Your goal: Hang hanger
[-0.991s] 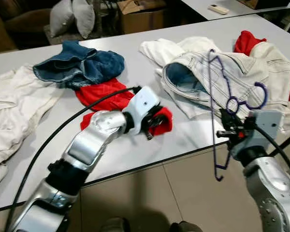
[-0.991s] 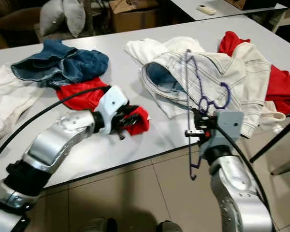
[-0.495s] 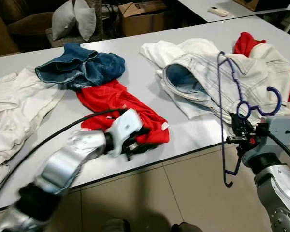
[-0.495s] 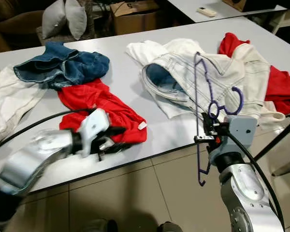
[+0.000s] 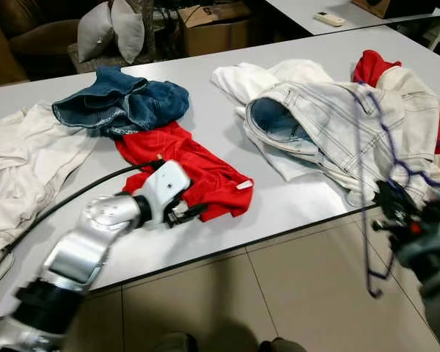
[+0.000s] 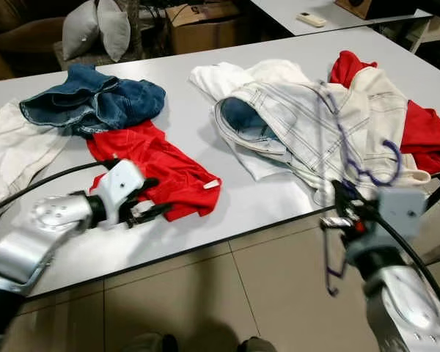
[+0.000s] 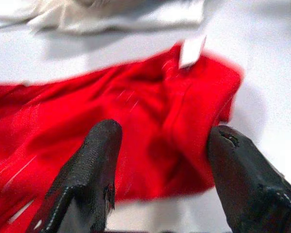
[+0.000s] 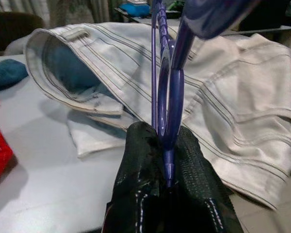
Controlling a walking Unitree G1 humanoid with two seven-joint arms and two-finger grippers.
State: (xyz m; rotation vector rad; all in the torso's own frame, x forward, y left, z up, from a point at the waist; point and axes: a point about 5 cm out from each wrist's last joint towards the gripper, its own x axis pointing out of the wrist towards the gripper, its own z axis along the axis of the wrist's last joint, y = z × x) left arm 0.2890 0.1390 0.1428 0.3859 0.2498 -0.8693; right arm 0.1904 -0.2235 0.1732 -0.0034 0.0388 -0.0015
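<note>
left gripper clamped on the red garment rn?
No. In the left wrist view the left gripper is open, its fingers spread above the red garment without pinching it.

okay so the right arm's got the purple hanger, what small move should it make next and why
Probably carry the purple hanger clear of the white denim trousers toward a hanging spot. The right gripper has its jaws shut on it, while the left gripper sits open over the red garment.

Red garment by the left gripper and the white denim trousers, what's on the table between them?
Bare grey table separates the red garment from the trousers, in the left eye view.
</note>
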